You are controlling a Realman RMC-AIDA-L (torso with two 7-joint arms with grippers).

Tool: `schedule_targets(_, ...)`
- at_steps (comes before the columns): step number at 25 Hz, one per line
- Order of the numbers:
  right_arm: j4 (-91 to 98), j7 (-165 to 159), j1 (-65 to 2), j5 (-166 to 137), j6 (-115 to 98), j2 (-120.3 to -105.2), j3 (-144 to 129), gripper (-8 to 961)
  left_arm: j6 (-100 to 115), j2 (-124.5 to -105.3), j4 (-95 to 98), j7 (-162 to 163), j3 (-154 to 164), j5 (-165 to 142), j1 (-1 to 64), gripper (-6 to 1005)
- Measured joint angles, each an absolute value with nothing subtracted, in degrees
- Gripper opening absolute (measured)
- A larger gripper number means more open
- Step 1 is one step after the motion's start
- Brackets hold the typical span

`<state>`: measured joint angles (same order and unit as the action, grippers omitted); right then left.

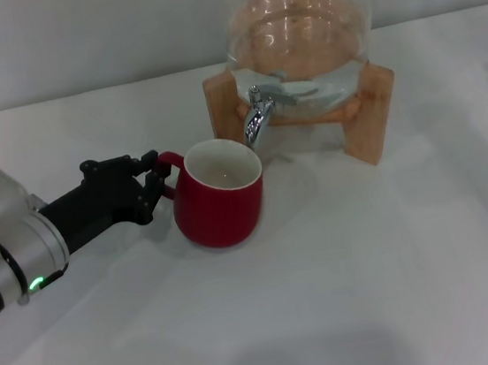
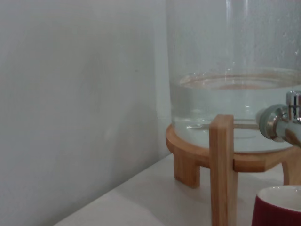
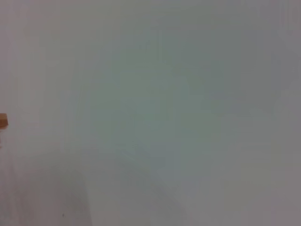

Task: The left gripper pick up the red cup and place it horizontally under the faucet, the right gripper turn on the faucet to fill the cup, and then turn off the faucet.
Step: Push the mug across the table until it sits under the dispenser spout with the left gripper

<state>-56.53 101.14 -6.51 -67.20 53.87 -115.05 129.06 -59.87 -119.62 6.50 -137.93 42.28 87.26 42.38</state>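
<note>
The red cup (image 1: 219, 199) stands upright on the white table, its white inside showing, with its rim just under the spout of the chrome faucet (image 1: 258, 114). My left gripper (image 1: 151, 187) reaches in from the left, its black fingers closed around the cup's small loop handle. In the left wrist view the cup's rim (image 2: 277, 207) shows in a corner, below the faucet (image 2: 282, 125). No water runs from the spout. The right gripper is out of view in every frame.
The faucet sits on a clear glass dispenser (image 1: 298, 42) holding water, in a wooden stand (image 1: 370, 118) at the back of the table. A pale wall rises behind it. The right wrist view shows only a plain white surface.
</note>
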Motion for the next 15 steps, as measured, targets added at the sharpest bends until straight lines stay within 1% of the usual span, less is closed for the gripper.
schedule_targets(15,-56.5,101.2,-6.6,-67.0,54.0,-115.05,129.1,631,-58.0,-119.62,6.4,-134.7,46.6,87.3,45.4,162)
